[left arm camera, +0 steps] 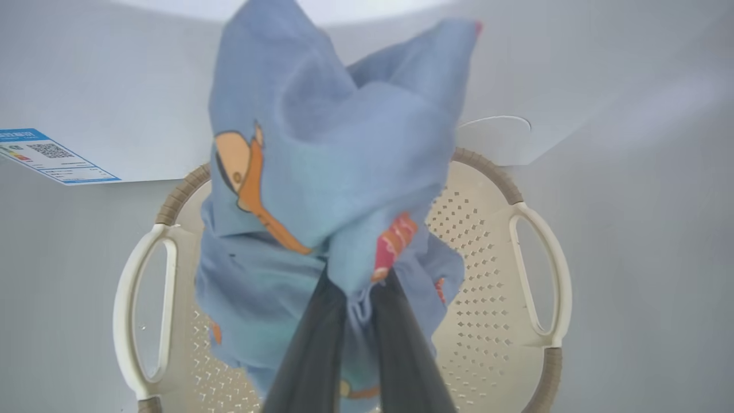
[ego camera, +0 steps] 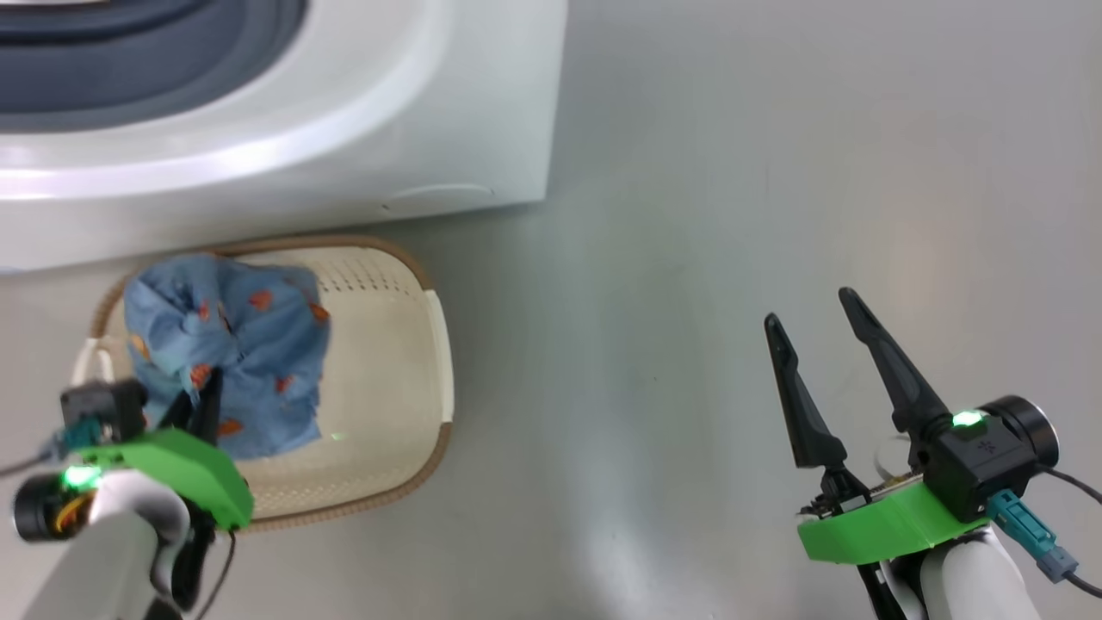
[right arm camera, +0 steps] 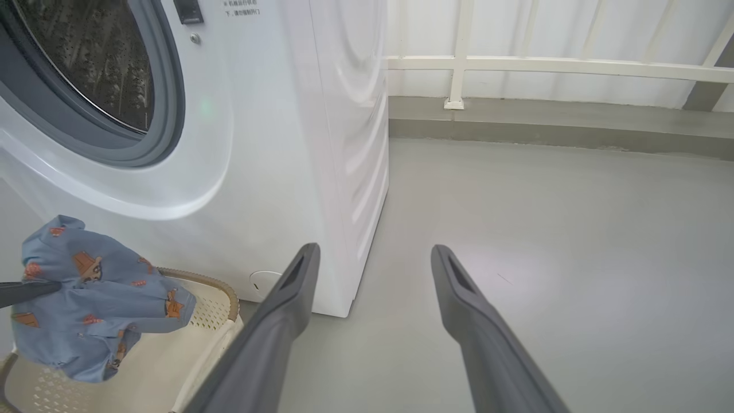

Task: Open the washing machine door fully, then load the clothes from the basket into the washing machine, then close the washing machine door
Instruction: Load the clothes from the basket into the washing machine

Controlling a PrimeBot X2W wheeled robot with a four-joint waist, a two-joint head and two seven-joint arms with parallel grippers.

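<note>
White washing machine [ego camera: 387,129], steel drum [right arm camera: 97,63] exposed, stands on the grey floor [ego camera: 732,215]. Cream basket [ego camera: 387,370] sits on the floor just in front of it. Blue printed clothes [ego camera: 232,336] hang bunched over the basket, pinched in my nearly closed left jaws. My right jaws stand wide, holding nothing, well apart over the floor.

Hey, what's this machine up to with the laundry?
The robot is loading laundry. Its left pincer is shut on the blue printed clothes, with the bundle raised over the cream basket that sits before the white washing machine, whose drum mouth stands uncovered. The right pincer hangs open over the grey floor, holding nothing.
</note>
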